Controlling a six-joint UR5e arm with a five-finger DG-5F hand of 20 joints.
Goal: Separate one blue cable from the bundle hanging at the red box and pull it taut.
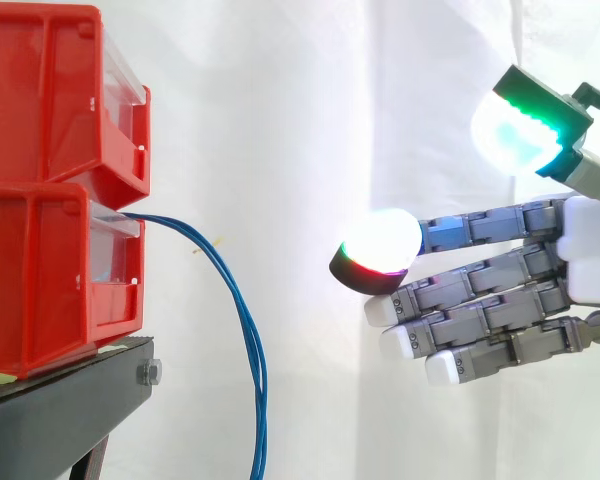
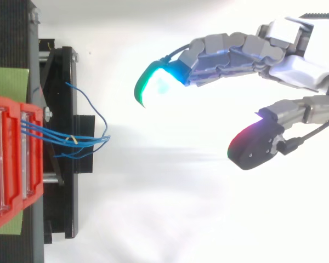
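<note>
**A:** What do the bins hold?

**B:** Two are stacked on the black stand (image 1: pixel 60 410), the upper red bin (image 1: pixel 40 90) on the lower red bin (image 1: pixel 35 290). Both have clear fronts, and I can't tell what lies behind them. The blue cables (image 1: pixel 255 350) come out at the top of the lower bin's front, arch outward and hang down past the stand's edge.

**A:** Are the cables loose or bound?

**B:** From above they fan out slightly, with one end curling free. A small yellowish tie (image 2: pixel 71 139) sits on them just off the bin.

**A:** And the robot hand?

**B:** The robot hand (image 1: pixel 500 300) is spread open with its fingers gently curved, and it holds nothing. Its glowing fingertips (image 1: pixel 380 240) point at the cables but are well apart from them, level with the lower bin. The white curtain (image 1: pixel 300 120) hangs behind it.

**A:** Is anything else there?

**B:** There is a green patch (image 2: pixel 11 82) on the stand beside the bins.
</note>
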